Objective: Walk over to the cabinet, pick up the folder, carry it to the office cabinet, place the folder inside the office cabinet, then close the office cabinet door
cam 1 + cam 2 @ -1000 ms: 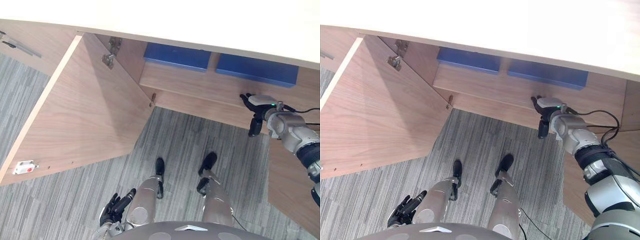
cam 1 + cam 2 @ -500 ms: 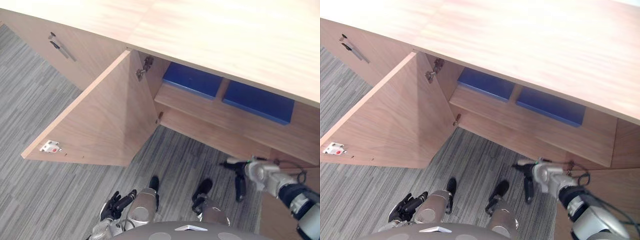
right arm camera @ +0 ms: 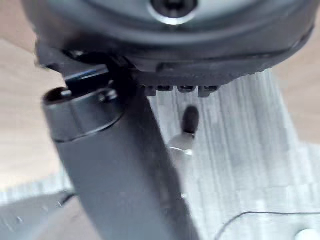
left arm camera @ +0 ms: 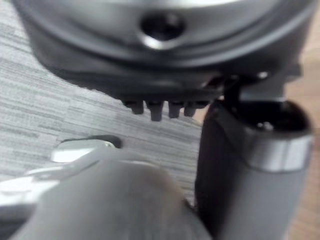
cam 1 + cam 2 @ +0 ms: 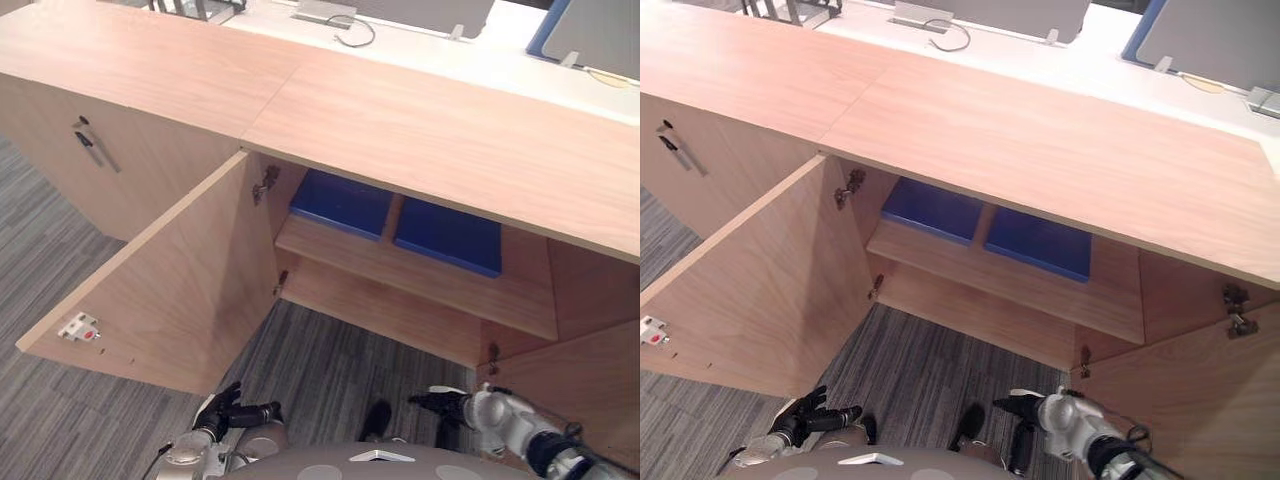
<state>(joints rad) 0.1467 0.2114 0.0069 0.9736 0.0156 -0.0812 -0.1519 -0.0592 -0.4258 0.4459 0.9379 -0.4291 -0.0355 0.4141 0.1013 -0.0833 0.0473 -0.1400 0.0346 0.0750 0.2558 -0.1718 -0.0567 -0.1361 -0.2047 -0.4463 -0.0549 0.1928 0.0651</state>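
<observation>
Two flat blue folders lie side by side on the upper shelf of the open office cabinet, the left folder [image 5: 342, 203] and the right folder [image 5: 450, 235]. Both cabinet doors stand swung outward: the left door [image 5: 170, 290] and the right door [image 5: 1180, 400]. My left hand [image 5: 225, 410] hangs low near the floor, open and holding nothing. Low in front of the cabinet's lower compartment, my right hand [image 5: 445, 405] is also open and empty, clear of the shelf.
The cabinet's long wooden top [image 5: 400, 120] runs across the view. A closed door with a dark handle [image 5: 88, 145] lies left of the open bay. Behind the cabinet stands a white desk [image 5: 990, 40] with grey divider panels. Grey striped carpet [image 5: 330, 370] covers the floor.
The camera has tilted up, so the cabinet top and desk now show. My right hand has dropped from the upper shelf's front edge to a low spot near the floor.
</observation>
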